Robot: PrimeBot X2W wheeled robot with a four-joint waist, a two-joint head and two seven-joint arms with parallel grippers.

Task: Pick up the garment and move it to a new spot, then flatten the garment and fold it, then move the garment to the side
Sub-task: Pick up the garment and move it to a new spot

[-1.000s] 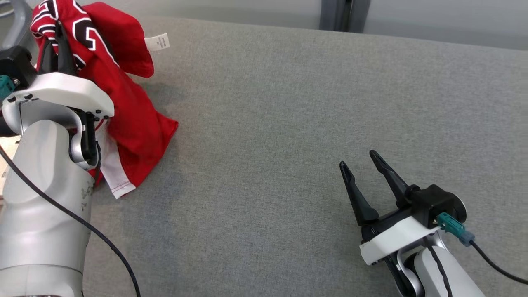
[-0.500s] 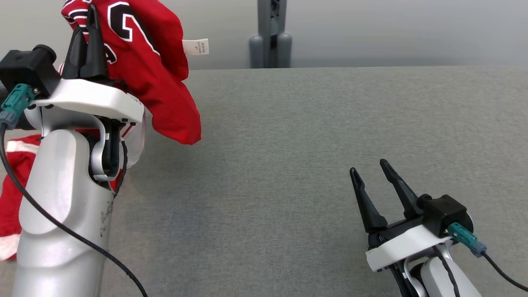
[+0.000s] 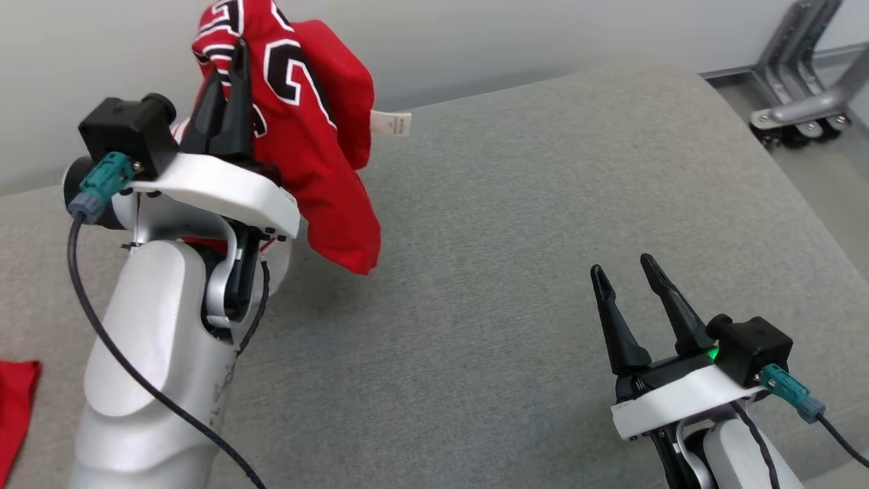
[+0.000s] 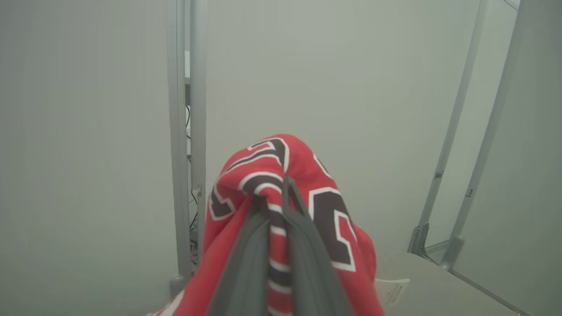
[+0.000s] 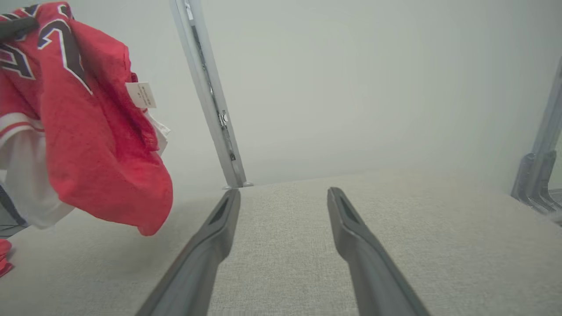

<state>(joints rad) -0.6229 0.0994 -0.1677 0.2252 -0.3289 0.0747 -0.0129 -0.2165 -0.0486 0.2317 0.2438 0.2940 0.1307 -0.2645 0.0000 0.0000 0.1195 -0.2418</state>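
1. Red cloth with black, white-edged lettering: the garment (image 3: 326, 149) hangs bunched in the air over the far left part of the grey fabric worktop (image 3: 509, 238). Its lowest fold is clear of the surface and casts a soft shadow beneath
2. The left gripper (image 3: 227, 58) points upward, its two dark fingers pressed together and clamped on a fold near the top of the garment. In the left wrist view the striped cloth is pinched between them and drapes down on both sides
3. A white label (image 3: 392, 124) sticks out from the garment's right edge, and the right wrist view shows a white panel below the red
4. The right gripper (image 3: 620, 263) hovers over the near right part of the worktop, its fingers spread apart with nothing between them, well apart from the garment
5. A piece of red cloth (image 3: 15, 401) lies at the near left edge of the head view; whether it joins the held garment cannot be told
6. A grey metal stand (image 3: 794, 102) sits on the floor beyond the worktop's far right corner, with a pale wall behind
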